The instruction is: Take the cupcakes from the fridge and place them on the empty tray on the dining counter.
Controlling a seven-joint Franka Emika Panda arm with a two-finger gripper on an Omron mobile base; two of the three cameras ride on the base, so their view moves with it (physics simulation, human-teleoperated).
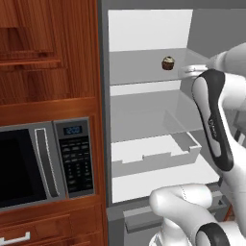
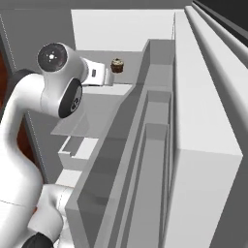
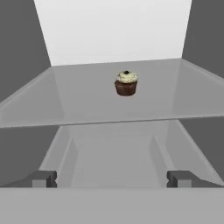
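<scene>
One cupcake [image 3: 126, 83] sits upright on the fridge's [image 1: 144, 67] upper glass shelf [image 3: 87, 100] — the gripper [image 3: 112, 178], jaws released wide, faces it from the shelf's near edge, lined up to reach in.

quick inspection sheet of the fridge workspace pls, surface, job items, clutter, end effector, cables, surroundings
surface: glass shelf in the upper part of the open fridge, white back wall, bare apart from the cupcake
job's things: one cupcake upright on that shelf, dark base, pale top; a second one is not seen; fridge door swung open
clutter: nothing seen; a white drawer sits on a lower level
end effector: end effector open, holding nothing, short of the shelf's front edge and apart from the cupcake, which lies ahead between the fingertips' lines
cables: nothing seen
surroundings: microwave with keypad set in reddish wooden cabinets left of the fridge
</scene>
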